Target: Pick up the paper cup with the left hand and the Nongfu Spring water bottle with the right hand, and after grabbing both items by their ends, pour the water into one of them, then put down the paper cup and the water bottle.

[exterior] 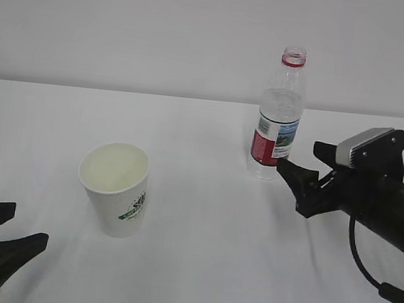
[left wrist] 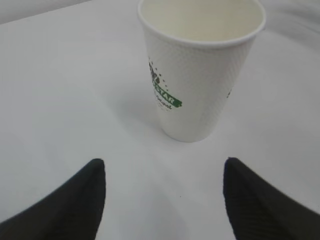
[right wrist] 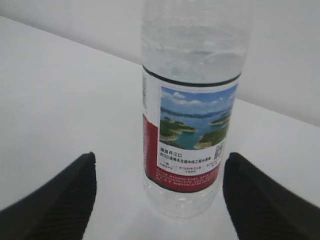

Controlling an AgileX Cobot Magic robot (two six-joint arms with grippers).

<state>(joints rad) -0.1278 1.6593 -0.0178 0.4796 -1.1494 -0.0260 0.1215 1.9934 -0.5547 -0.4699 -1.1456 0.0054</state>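
Note:
The white paper cup (exterior: 115,186) with a green logo stands upright on the table, left of centre. My left gripper (exterior: 27,223) is open at the lower left, a short way from the cup and not touching it. In the left wrist view the cup (left wrist: 200,75) stands ahead of the open left gripper (left wrist: 164,162). The uncapped Nongfu Spring water bottle (exterior: 278,116) stands upright at the back right, with clear water inside. My right gripper (exterior: 300,156) is open just right of its label. In the right wrist view the bottle (right wrist: 192,125) stands ahead of the spread fingers of my right gripper (right wrist: 161,156).
The white table (exterior: 197,267) runs back to a pale wall (exterior: 128,28). A black cable (exterior: 366,274) hangs from my right arm over the table at the right.

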